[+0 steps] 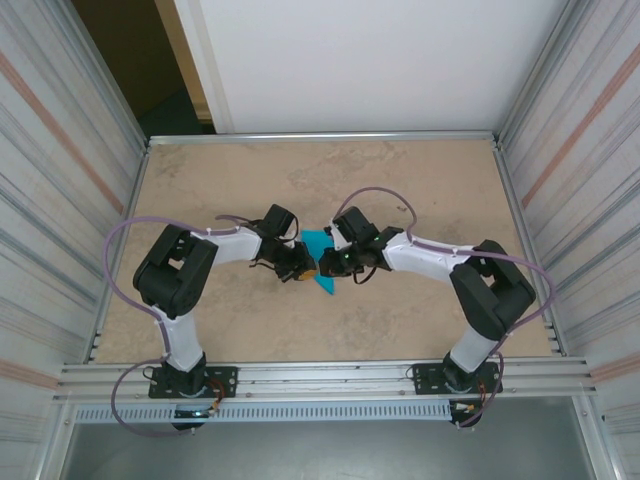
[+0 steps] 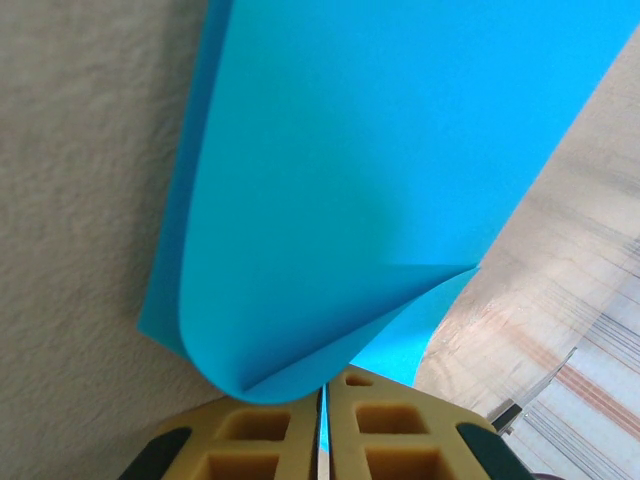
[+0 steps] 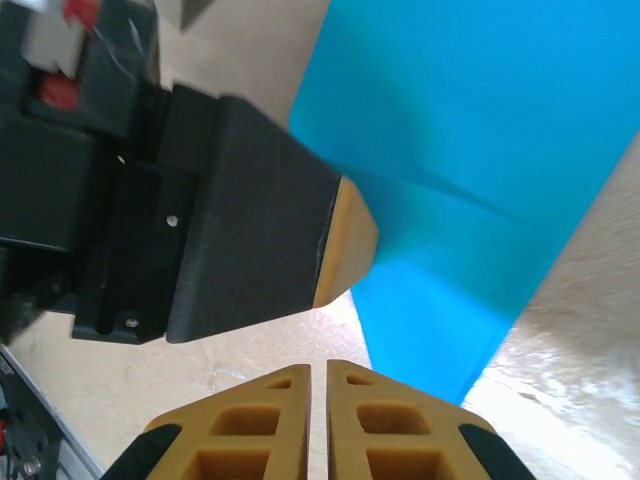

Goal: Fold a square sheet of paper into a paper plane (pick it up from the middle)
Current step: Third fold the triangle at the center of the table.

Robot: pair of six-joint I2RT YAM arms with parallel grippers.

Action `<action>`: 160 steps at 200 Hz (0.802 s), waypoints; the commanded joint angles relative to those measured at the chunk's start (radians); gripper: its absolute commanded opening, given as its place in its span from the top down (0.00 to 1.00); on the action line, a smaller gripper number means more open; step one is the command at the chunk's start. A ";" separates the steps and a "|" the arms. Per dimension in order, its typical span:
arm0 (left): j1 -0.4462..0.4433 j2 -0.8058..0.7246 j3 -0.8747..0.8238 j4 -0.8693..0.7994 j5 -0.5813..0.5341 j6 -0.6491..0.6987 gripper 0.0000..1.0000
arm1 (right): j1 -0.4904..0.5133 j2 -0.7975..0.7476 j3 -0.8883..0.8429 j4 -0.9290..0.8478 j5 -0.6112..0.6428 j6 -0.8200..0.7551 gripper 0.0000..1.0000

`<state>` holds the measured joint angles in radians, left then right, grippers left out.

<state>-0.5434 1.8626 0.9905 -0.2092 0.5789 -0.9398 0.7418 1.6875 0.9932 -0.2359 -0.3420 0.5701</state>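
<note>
The square sheet of paper [image 1: 320,246] is turquoise blue and lies on the table between my two grippers. In the left wrist view the sheet of paper [image 2: 380,170] is curled over on itself in a soft fold. My left gripper [image 2: 323,388] is shut on the near edge of that fold, and a thin blue strip shows between its yellow pads. My right gripper [image 3: 327,366] is slightly open with nothing in it, over bare table just beside the sheet's [image 3: 470,140] corner. The left gripper's black and yellow finger [image 3: 345,240] reaches in from the left there. From above, the left gripper [image 1: 303,268] and right gripper [image 1: 333,263] nearly touch.
The beige table [image 1: 400,180] is fenced by a metal frame [image 1: 320,136] and ribbed side walls. Both arms bend inward from their bases at the near edge, with lilac cables looping beside them.
</note>
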 commanded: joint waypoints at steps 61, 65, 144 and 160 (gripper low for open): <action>-0.001 0.056 -0.019 -0.062 -0.057 0.004 0.90 | 0.011 0.112 0.037 0.026 -0.049 0.028 0.92; -0.002 0.056 -0.018 -0.062 -0.057 0.005 0.90 | 0.010 0.115 0.037 0.028 -0.049 0.028 0.92; -0.002 0.060 -0.019 -0.065 -0.059 -0.008 0.90 | 0.002 0.158 0.032 0.029 -0.053 0.024 0.92; -0.002 0.063 -0.020 -0.069 -0.062 -0.006 0.89 | 0.000 0.160 0.027 0.027 -0.052 0.022 0.92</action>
<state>-0.5434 1.8656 0.9905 -0.2077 0.5823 -0.9405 0.7506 1.8317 1.0084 -0.2016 -0.3767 0.5762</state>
